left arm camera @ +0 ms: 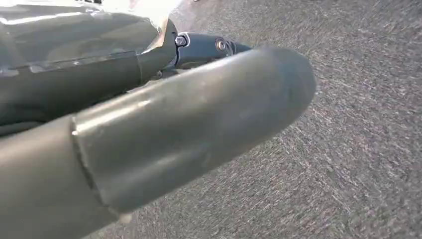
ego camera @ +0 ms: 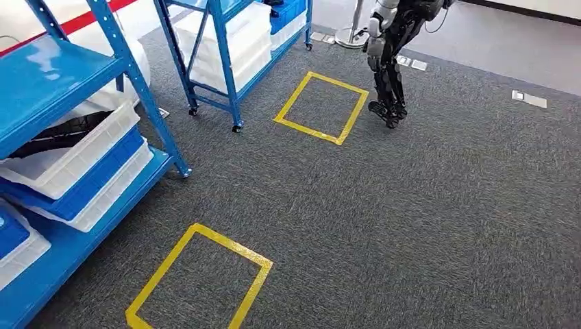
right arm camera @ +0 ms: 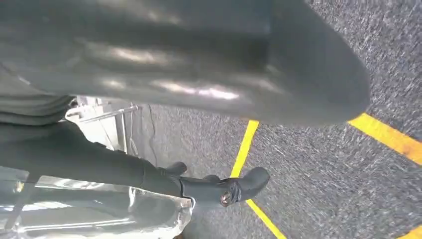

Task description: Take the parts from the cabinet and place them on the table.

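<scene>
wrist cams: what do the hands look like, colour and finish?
Left hand: thick, smooth grey thumb with a rounded tip and a seam line; behind it a darker finger with a small round fastener. Right hand: the same glossy grey thumb, plus dark, slim fingers, one with a round silver fastener near its tip. No cables or markings visible.

Two blue shelving units (ego camera: 62,75) (ego camera: 226,41), two yellow floor squares (ego camera: 320,107) (ego camera: 199,284), another robot (ego camera: 390,55).
</scene>
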You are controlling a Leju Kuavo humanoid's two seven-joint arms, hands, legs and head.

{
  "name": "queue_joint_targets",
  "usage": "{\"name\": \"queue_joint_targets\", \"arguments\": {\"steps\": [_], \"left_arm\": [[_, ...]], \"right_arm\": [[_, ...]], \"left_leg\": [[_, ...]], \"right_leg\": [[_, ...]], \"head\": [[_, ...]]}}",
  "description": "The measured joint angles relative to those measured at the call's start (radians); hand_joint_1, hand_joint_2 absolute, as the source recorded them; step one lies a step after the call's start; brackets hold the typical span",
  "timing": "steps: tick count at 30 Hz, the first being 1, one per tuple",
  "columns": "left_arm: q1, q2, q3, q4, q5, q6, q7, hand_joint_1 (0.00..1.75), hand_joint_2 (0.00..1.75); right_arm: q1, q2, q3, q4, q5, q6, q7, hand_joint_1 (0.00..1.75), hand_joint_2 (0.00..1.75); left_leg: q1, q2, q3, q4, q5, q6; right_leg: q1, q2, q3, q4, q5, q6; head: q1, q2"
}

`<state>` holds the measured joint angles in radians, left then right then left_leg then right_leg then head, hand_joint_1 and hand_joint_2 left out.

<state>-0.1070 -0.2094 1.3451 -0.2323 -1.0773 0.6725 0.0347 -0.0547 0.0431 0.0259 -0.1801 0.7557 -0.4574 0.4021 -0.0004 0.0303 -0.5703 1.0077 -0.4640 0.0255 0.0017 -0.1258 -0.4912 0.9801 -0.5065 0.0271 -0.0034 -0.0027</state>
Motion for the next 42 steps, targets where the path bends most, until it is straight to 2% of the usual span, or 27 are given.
{"name": "queue_joint_targets", "arguments": {"steps": [1, 2, 3, 5, 7, 9, 10, 11, 12, 15, 16, 18, 19, 21, 22, 23, 25, 26, 27, 31, 32, 34, 36, 37, 38, 40, 42], "left_arm": [[0.000, 0.000, 0.000, 0.000, 0.000, 0.000, 0.000, 0.00, 0.00], [-0.001, -0.001, -0.001, 0.001, 0.000, 0.000, 0.000, 0.00, 0.00], [-0.002, 0.002, -0.002, 0.001, 0.000, 0.000, 0.000, 0.00, 0.00], [-0.003, 0.002, -0.002, 0.001, 0.000, 0.000, 0.001, 0.00, 0.00], [-0.002, 0.002, -0.002, 0.003, 0.001, 0.001, 0.007, 0.00, 0.00], [0.000, 0.002, -0.002, 0.005, 0.004, 0.002, 0.010, 0.00, 0.00], [-0.001, 0.000, -0.002, 0.005, 0.007, 0.002, 0.011, 0.00, 0.00], [-0.002, 0.001, -0.002, 0.005, 0.009, 0.004, 0.011, 0.00, 0.00], [-0.002, 0.001, -0.002, 0.006, 0.010, 0.005, 0.011, 0.00, 0.00], [0.002, 0.001, -0.002, 0.006, 0.011, 0.012, 0.011, 0.00, 0.00], [0.003, 0.002, -0.002, 0.006, 0.013, 0.015, 0.012, 0.00, 0.00], [0.002, 0.000, -0.002, 0.006, 0.013, 0.017, 0.012, 0.00, 0.00], [-0.001, 0.000, -0.002, 0.006, 0.013, 0.017, 0.012, 0.00, 0.00], [0.000, 0.000, -0.003, 0.006, 0.013, 0.018, 0.012, 0.00, 0.00], [0.000, 0.000, -0.003, 0.006, 0.013, 0.018, 0.012, 0.00, 0.00], [0.001, 0.000, -0.002, 0.006, 0.014, 0.018, 0.013, 0.00, 0.00], [0.003, 0.001, -0.002, 0.006, 0.014, 0.018, 0.013, 0.00, 0.00], [0.001, 0.001, -0.002, 0.006, 0.014, 0.018, 0.013, 0.00, 0.00], [-0.003, 0.001, -0.002, 0.006, 0.014, 0.018, 0.014, 0.00, 0.00], [-0.004, 0.000, -0.002, 0.007, 0.020, 0.023, 0.028, 0.00, 0.00], [-0.003, -0.004, -0.002, 0.007, 0.022, 0.024, 0.035, 0.00, 0.00], [-0.007, -0.002, -0.001, 0.006, 0.023, 0.028, 0.045, 0.00, 0.00], [-0.008, -0.006, 0.000, 0.006, 0.023, 0.030, 0.050, 0.00, 0.00], [-0.007, -0.007, 0.000, 0.006, 0.023, 0.030, 0.054, 0.00, 0.00], [-0.006, -0.008, 0.001, 0.006, 0.023, 0.030, 0.055, 0.00, 0.00], [-0.004, -0.012, 0.003, 0.005, 0.023, 0.030, 0.057, 0.00, 0.00], [-0.005, -0.013, 0.005, 0.003, 0.023, 0.031, 0.055, 0.00, 0.00]], "right_arm": [[-0.001, 0.000, 0.000, 0.000, 0.000, 0.000, 0.000, 0.00, 0.00], [-0.002, -0.001, -0.001, 0.000, 0.000, 0.000, 0.000, 0.00, 0.00], [0.000, 0.001, -0.002, 0.000, 0.000, 0.000, -0.002, 0.00, 0.00], [0.005, 0.000, -0.003, 0.000, 0.001, 0.000, -0.003, 0.00, 0.00], [0.010, 0.000, -0.004, 0.000, 0.005, 0.000, -0.003, 0.00, 0.00], [0.010, -0.001, -0.004, 0.000, 0.010, 0.000, -0.003, 0.00, 0.00], [0.008, -0.003, -0.004, 0.000, 0.011, 0.000, -0.003, 0.00, 0.00], [0.009, -0.002, -0.004, 0.000, 0.014, 0.000, -0.003, 0.00, 0.00], [0.009, -0.002, -0.004, 0.000, 0.016, 0.001, -0.003, 0.00, 0.00], [0.005, -0.002, -0.004, 0.000, 0.022, 0.002, -0.003, 0.00, 0.00], [0.005, -0.002, -0.004, 0.000, 0.024, 0.002, -0.003, 0.00, 0.00], [0.003, -0.003, -0.004, 0.000, 0.026, 0.002, -0.003, 0.00, 0.00], [0.006, -0.003, -0.004, 0.000, 0.026, 0.002, -0.003, 0.00, 0.00], [0.011, -0.003, -0.004, 0.000, 0.026, 0.002, -0.003, 0.00, 0.00], [0.011, -0.004, -0.004, 0.000, 0.026, 0.002, -0.003, 0.00, 0.00], [0.010, -0.004, -0.004, 0.000, 0.026, 0.002, -0.003, 0.00, 0.00], [0.008, -0.003, -0.004, 0.000, 0.026, 0.002, -0.003, 0.00, 0.00], [0.005, -0.003, -0.004, 0.000, 0.027, 0.002, -0.003, 0.00, 0.00], [0.005, -0.003, -0.004, 0.000, 0.028, 0.003, -0.003, 0.00, 0.00], [-0.001, -0.002, -0.004, 0.000, 0.044, 0.012, -0.003, 0.00, 0.00], [-0.002, -0.003, -0.003, 0.000, 0.051, 0.016, -0.003, 0.00, 0.00], [-0.002, 0.000, -0.002, 0.000, 0.063, 0.021, -0.004, 0.00, 0.00], [0.001, -0.002, -0.001, 0.000, 0.070, 0.021, -0.004, 0.00, 0.00], [0.003, -0.003, 0.000, 0.000, 0.074, 0.021, -0.004, 0.00, 0.00], [0.004, -0.003, 0.000, 0.000, 0.077, 0.021, -0.004, 0.00, 0.00], [0.002, -0.004, 0.001, 0.000, 0.084, 0.020, -0.004, 0.00, 0.00], [0.000, -0.004, 0.002, 0.000, 0.089, 0.020, -0.004, 0.00, 0.00]], "left_leg": [[0.005, -0.008, 0.006, -0.008, 0.009, 0.010], [0.010, -0.016, 0.005, -0.011, 0.014, 0.017], [0.012, -0.024, 0.002, -0.011, 0.017, 0.022], [0.011, -0.051, -0.004, -0.010, 0.020, 0.026], [0.011, -0.077, -0.005, -0.010, 0.021, 0.025], [0.012, -0.104, -0.003, -0.009, 0.023, 0.021], [0.013, -0.120, -0.002, -0.007, 0.024, 0.018], [0.014, -0.130, -0.005, -0.006, 0.024, 0.011], [0.007, -0.140, -0.007, 0.000, 0.021, 0.003], [0.014, -0.161, -0.017, -0.008, 0.032, -0.018], [0.016, -0.169, -0.021, -0.004, 0.032, -0.023], [0.012, -0.075, -0.054, 0.068, -0.026, -0.025], [0.013, -0.050, -0.092, 0.150, -0.072, -0.028], [0.013, -0.038, -0.165, 0.308, -0.135, -0.032], [0.014, -0.037, -0.172, 0.326, -0.135, -0.033], [0.014, -0.034, -0.160, 0.307, -0.117, -0.032], [0.013, -0.019, -0.062, 0.139, -0.035, -0.028], [0.012, 0.025, 0.002, 0.034, -0.003, -0.022], [0.004, 0.048, 0.014, 0.008, -0.014, -0.019], [-0.004, -0.003, 0.006, -0.004, -0.001, 0.008], [0.007, -0.010, 0.014, -0.012, 0.009, 0.017], [0.010, -0.027, 0.007, -0.013, 0.016, 0.027], [0.009, -0.054, -0.001, -0.012, 0.019, 0.030], [0.009, -0.072, -0.003, -0.012, 0.022, 0.027], [0.011, -0.084, -0.003, -0.012, 0.023, 0.025], [0.014, -0.113, -0.002, -0.010, 0.026, 0.020], [0.012, -0.134, -0.008, -0.002, 0.026, 0.007]], "right_leg": [[0.004, 0.002, 0.000, 0.005, -0.004, 0.006], [-0.007, 0.066, -0.016, 0.036, -0.025, 0.008], [-0.009, 0.100, -0.043, 0.094, -0.059, 0.003], [-0.012, 0.120, -0.127, 0.272, -0.132, -0.002], [-0.014, 0.122, -0.163, 0.339, -0.138, 0.011], [-0.019, 0.126, -0.108, 0.220, -0.076, 0.034], [-0.027, 0.145, -0.053, 0.098, -0.026, 0.046], [-0.037, 0.198, -0.022, 0.022, -0.003, 0.051], [-0.029, 0.203, -0.028, 0.016, -0.001, 0.038], [-0.019, 0.170, -0.022, 0.019, 0.005, 0.009], [-0.034, 0.154, -0.025, 0.013, 0.013, -0.003], [-0.028, 0.134, -0.025, 0.012, 0.015, -0.023], [-0.023, 0.120, -0.026, 0.012, 0.015, -0.028], [-0.016, 0.089, -0.030, 0.013, 0.014, -0.030], [-0.014, 0.079, -0.030, 0.013, 0.014, -0.030], [-0.014, 0.069, -0.031, 0.013, 0.013, -0.030], [-0.013, 0.046, -0.027, 0.013, 0.012, -0.030], [-0.010, 0.036, -0.022, 0.014, 0.009, -0.027], [-0.001, 0.029, -0.022, 0.015, 0.007, -0.023], [0.003, -0.009, -0.012, 0.011, 0.005, -0.003], [-0.007, 0.026, -0.025, 0.028, -0.006, 0.003], [-0.008, 0.105, -0.075, 0.141, -0.069, -0.008], [-0.012, 0.119, -0.146, 0.291, -0.128, -0.009], [-0.013, 0.121, -0.168, 0.338, -0.136, -0.002], [-0.015, 0.121, -0.162, 0.323, -0.124, 0.007], [-0.024, 0.130, -0.080, 0.160, -0.049, 0.033], [-0.040, 0.198, -0.022, 0.021, -0.010, 0.045]], "head": [[0.001, 0.000], [0.004, 0.000], [0.007, 0.000], [0.006, 0.000], [0.006, 0.000], [0.006, 0.000], [0.007, 0.000], [0.008, 0.000], [0.008, 0.000], [0.006, 0.000], [0.006, 0.000], [-0.006, 0.000], [-0.008, 0.000], [-0.008, 0.000], [-0.007, 0.000], [-0.006, 0.000], [-0.007, 0.000], [-0.008, 0.000], [-0.008, 0.000], [-0.004, 0.000], [-0.003, 0.000], [0.003, 0.000], [0.002, 0.000], [0.003, 0.000], [0.003, 0.000], [0.002, 0.000], [0.005, 0.000]]}}
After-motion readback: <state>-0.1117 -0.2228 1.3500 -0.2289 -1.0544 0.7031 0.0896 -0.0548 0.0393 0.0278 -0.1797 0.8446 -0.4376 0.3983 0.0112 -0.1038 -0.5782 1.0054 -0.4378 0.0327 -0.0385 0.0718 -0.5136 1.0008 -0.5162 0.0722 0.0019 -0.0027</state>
